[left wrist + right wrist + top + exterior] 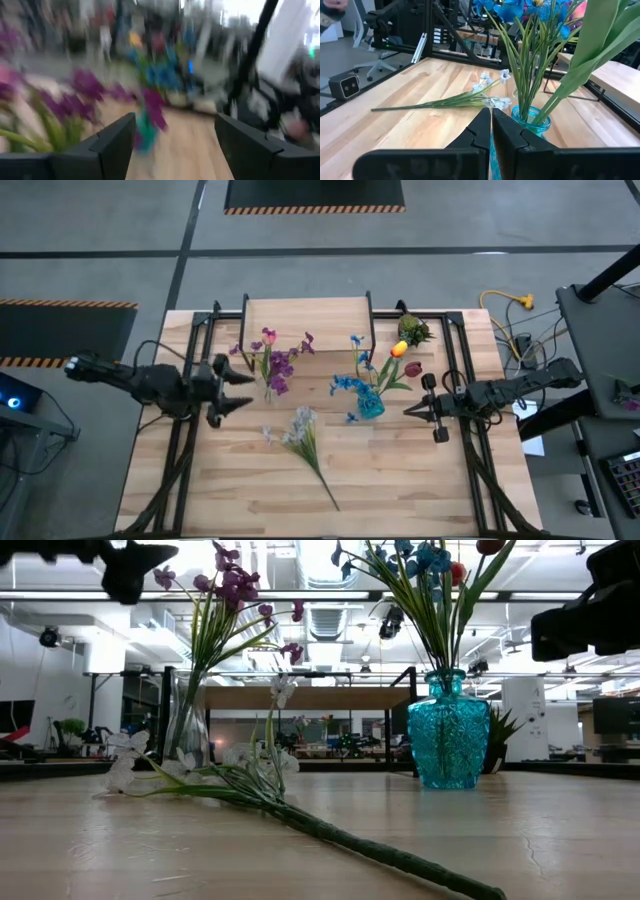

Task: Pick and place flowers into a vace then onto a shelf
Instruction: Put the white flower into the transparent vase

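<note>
One white-bloomed, long green-stemmed flower (305,442) is left lying flat on the light wooden worktop (420,480), between the clear glass vase of purple flowers (272,368) and the turquoise cut-glass vase (369,405). The left gripper (240,392) is held partly open beside the purple blooms; the right gripper (412,409) is pressed shut near the turquoise vase. The stem is best taken mid-length, where bare worktop is available. The low wood-topped shelf (308,315) stands at the far edge.
</note>
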Controlling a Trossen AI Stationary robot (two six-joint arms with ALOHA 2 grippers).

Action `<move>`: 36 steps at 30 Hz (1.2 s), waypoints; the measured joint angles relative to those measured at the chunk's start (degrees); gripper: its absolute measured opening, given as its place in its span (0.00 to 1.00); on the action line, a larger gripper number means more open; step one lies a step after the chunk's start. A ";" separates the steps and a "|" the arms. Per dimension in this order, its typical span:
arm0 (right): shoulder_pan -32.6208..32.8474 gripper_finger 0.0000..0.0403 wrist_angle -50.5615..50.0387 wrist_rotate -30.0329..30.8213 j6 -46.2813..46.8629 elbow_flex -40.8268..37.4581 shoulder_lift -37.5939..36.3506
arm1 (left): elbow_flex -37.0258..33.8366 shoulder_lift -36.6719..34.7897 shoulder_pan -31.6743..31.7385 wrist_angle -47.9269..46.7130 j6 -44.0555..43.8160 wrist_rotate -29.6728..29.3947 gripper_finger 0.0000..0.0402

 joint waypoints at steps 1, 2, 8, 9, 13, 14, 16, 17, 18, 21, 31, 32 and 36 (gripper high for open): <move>0.00 0.02 0.00 0.01 0.00 0.00 0.00 | 3.48 2.16 -0.79 -5.35 -2.46 0.22 0.64; 0.00 0.02 0.00 0.01 0.01 0.00 0.00 | 6.78 4.45 -1.60 -10.16 -4.74 0.17 0.64; 0.00 0.02 0.00 0.07 -0.16 0.00 0.00 | 22.33 18.33 -7.08 -24.34 -14.81 -2.19 0.64; 0.00 0.02 0.00 0.08 -0.21 0.00 0.00 | 24.56 20.69 -8.05 -25.77 -15.40 -2.69 0.64; 0.00 0.02 0.00 0.10 -0.04 0.02 0.00 | 33.54 29.41 -11.88 -34.98 -21.51 -8.21 0.64; 0.00 0.02 0.00 0.10 -0.02 0.02 0.00 | 35.46 31.44 -12.92 -37.56 -24.22 -9.72 0.64; 0.00 0.02 0.00 0.10 -0.01 0.02 0.00 | 38.78 35.49 -14.78 -42.56 -29.97 -12.78 0.64; 0.01 0.02 0.00 0.08 -0.02 0.02 0.00 | 40.31 37.35 -15.66 -43.98 -32.65 -13.98 0.64; 0.00 0.02 -0.01 0.09 -0.01 0.02 0.00 | 41.71 38.99 -16.42 -45.26 -35.49 -14.78 0.64; 0.00 0.02 -0.02 0.10 -0.03 0.02 0.00 | 45.26 43.64 -18.07 -48.43 -45.47 -15.66 0.64; 0.02 0.02 -0.04 9.42 1.40 0.02 0.04 | 50.41 58.77 -19.51 -50.18 -74.47 -15.43 0.64; 0.02 0.02 -0.04 10.58 1.36 0.02 0.04 | 50.84 60.03 -19.51 -50.21 -77.00 -15.41 0.64; 0.02 0.02 -0.07 13.58 1.28 0.02 0.04 | 52.95 65.72 -19.51 -50.21 -87.56 -15.52 0.64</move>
